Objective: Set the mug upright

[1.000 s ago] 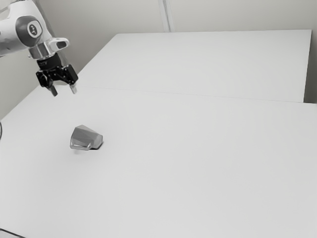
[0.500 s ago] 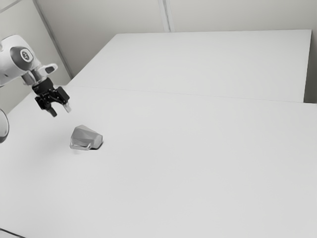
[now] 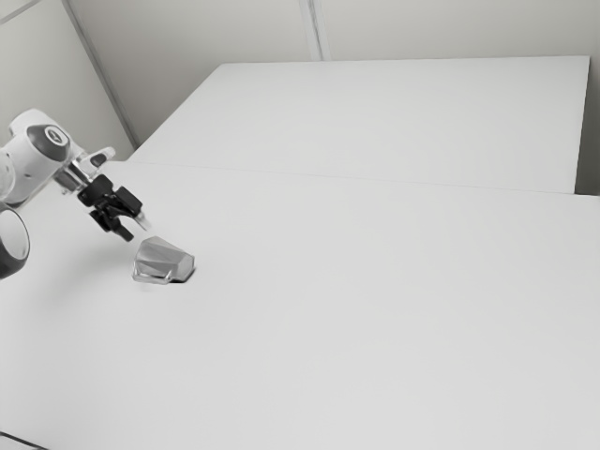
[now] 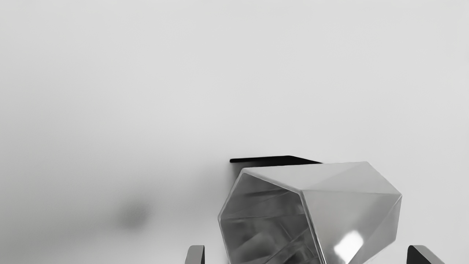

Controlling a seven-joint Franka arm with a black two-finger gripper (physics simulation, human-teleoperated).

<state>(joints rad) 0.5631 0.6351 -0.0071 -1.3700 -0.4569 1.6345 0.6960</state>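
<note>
Table (image 3: 394, 319): white; slanted edge runs behind the arm and gripper, far edge well apart from the fingers; thin line crosses the surface between.
Room: pale tabletop spreads past the mug toward the exterior view's right, and on beyond the fingertips in the wrist view.
Arm (image 3: 33, 159): white and grey, in from the exterior view's left, bent down toward the mug.
Gripper (image 3: 136, 231): black, tilted, tips low and near the mug, just to its left in the exterior view.
Fingers: wide apart, nothing gripped; in the wrist view one on either side of the mug, a gap showing to each.
Mug (image 4: 351, 205): on its side on the table; grey, shiny, faceted, bright glint on one face; open mouth turned toward one finger's side.
Black strip (image 4: 271, 160): along mug, handle or shadow, cannot tell.
</note>
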